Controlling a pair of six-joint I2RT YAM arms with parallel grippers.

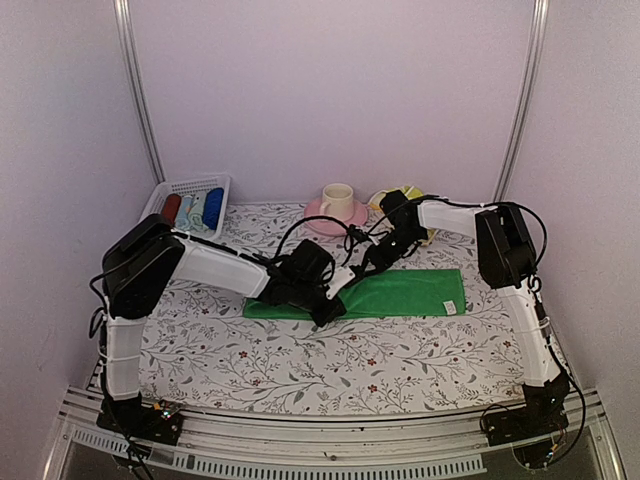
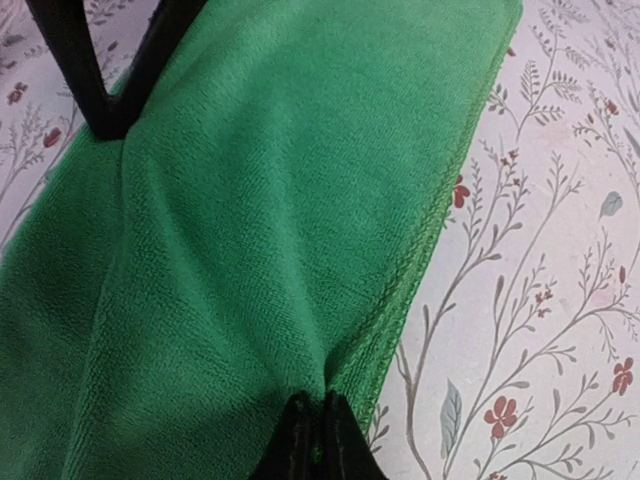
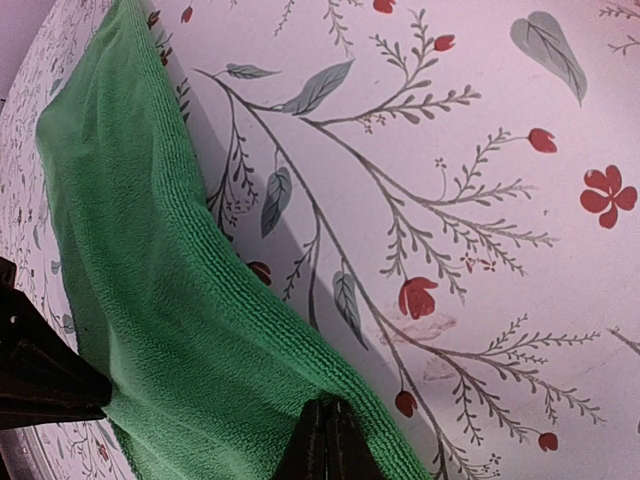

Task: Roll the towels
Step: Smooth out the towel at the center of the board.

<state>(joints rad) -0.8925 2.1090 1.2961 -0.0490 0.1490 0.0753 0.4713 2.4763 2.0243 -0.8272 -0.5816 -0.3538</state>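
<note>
No readable text, labels or numbers appear anywhere.

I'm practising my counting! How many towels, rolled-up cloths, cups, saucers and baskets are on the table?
Towels: 2 (green towel, yellow towel)
Rolled cloths: 3 (dark red roll, pale blue roll, deep blue roll)
Cups: 1 (cream cup)
Saucers: 1 (pink saucer)
Baskets: 1 (white basket)
Total: 8

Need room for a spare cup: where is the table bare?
Bare: the near strip between green towel and arm bases, and the back between basket and saucer. Crowded: mid-table, where left gripper and right gripper pinch it.
</note>
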